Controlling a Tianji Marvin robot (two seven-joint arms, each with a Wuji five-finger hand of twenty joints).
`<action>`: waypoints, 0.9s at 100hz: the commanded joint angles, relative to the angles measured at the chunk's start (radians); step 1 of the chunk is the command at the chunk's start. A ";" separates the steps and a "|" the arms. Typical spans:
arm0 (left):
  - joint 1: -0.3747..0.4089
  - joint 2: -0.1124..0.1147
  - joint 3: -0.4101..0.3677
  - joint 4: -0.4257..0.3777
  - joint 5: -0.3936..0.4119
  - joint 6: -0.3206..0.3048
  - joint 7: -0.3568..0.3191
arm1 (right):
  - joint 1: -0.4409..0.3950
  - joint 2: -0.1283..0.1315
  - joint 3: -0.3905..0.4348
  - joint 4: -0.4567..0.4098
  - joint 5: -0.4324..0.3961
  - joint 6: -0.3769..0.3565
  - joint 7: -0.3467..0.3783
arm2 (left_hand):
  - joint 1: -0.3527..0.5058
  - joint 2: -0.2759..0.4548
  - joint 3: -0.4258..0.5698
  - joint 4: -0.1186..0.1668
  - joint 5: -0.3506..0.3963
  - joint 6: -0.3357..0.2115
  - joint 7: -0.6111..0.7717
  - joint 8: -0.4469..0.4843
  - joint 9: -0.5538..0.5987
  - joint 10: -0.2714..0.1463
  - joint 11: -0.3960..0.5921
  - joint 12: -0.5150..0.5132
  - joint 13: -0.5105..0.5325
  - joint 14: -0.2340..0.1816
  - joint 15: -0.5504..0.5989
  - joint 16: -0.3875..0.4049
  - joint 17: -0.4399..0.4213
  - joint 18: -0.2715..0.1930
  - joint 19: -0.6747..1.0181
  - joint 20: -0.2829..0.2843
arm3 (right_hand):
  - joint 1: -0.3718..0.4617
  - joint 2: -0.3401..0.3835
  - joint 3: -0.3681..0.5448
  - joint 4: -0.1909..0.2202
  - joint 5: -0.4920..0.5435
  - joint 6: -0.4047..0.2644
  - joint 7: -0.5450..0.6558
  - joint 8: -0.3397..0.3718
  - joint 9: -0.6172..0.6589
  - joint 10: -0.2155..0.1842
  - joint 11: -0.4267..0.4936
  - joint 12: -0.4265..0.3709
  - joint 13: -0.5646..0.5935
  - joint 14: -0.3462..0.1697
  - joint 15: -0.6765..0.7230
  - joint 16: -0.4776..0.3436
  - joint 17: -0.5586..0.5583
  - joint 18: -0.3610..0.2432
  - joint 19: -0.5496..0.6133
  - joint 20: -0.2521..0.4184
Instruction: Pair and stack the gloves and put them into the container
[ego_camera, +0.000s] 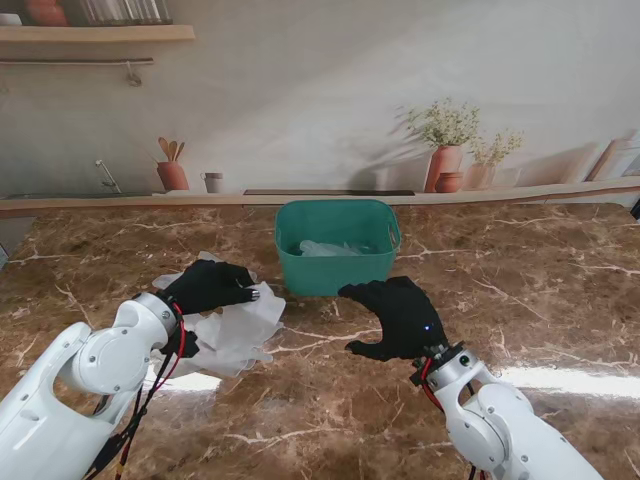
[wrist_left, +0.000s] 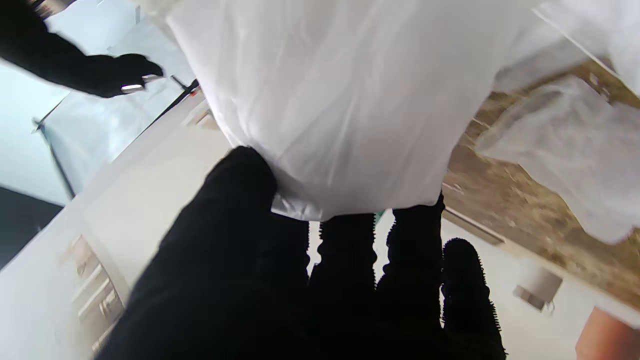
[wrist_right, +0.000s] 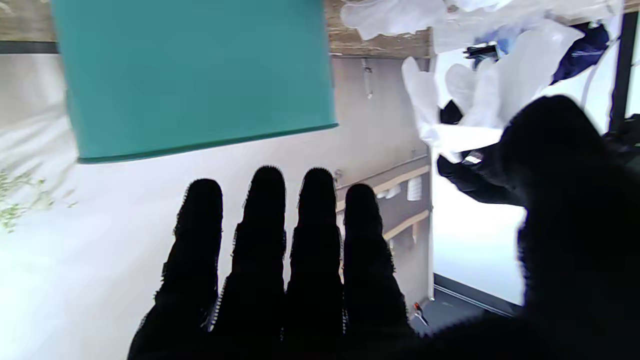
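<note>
The white gloves (ego_camera: 238, 325) lie in a loose, crumpled heap on the brown marbled counter (ego_camera: 560, 300), on the left side and just nearer to me than the teal container (ego_camera: 337, 245). The left hand (ego_camera: 208, 287) is raised well above that heap; its wrist view shows a sheet of the thin white glove material (wrist_left: 340, 110) pinched between the thumb and the fingers (wrist_left: 345, 260), so this hand is grasping a glove. The heap's long axis runs roughly from the left hand toward me and to the right. From those fingers the container lies to the right and a little farther away, close by with its nearer wall facing the heap, so my judgement is that the carry must go up over the rim. Some pale, translucent material (ego_camera: 335, 247) already lies inside the container. The right hand (ego_camera: 398, 315) hovers over bare counter, just in front of the container, fingers (wrist_right: 265, 240) spread and released, holding nothing. It is apart from the gloves but stands near the path between heap and container, so it could get in the way.
</note>
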 joint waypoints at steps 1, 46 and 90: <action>0.008 -0.013 0.017 -0.020 -0.054 0.027 -0.017 | -0.006 -0.005 -0.020 0.011 -0.021 -0.015 -0.018 | 0.057 0.063 -0.039 0.011 -0.015 0.020 0.046 0.039 0.074 0.019 0.010 -0.013 0.046 0.024 0.048 0.023 -0.012 0.008 0.100 -0.012 | 0.034 -0.004 -0.028 0.017 -0.068 0.020 -0.047 0.001 -0.090 -0.002 -0.022 -0.004 -0.091 -0.011 -0.027 -0.034 -0.063 -0.011 -0.054 -0.010; 0.029 -0.051 0.078 -0.085 -0.437 0.206 0.005 | 0.056 -0.007 -0.160 0.059 -0.083 -0.008 -0.267 | 0.229 0.179 -0.296 0.048 -0.126 0.122 0.120 0.098 0.197 0.008 0.108 -0.083 0.152 0.037 0.137 0.044 -0.005 -0.015 0.310 -0.019 | 0.080 0.005 -0.044 0.007 -0.311 -0.002 -0.256 -0.007 -0.486 0.045 0.064 -0.091 -0.393 -0.036 0.093 -0.075 -0.179 -0.061 -0.098 0.018; 0.044 -0.068 0.094 -0.113 -0.589 0.267 0.016 | 0.099 -0.004 -0.215 0.107 -0.102 -0.002 -0.349 | 0.237 0.185 -0.300 0.045 -0.125 0.151 0.133 0.108 0.209 0.003 0.150 -0.081 0.167 0.047 0.158 0.056 -0.005 -0.013 0.343 -0.026 | 0.154 -0.101 0.636 -0.012 -0.245 -0.095 -0.251 -0.023 -0.446 0.022 0.138 -0.135 -0.372 -0.046 0.132 -0.092 -0.147 -0.059 -0.048 0.001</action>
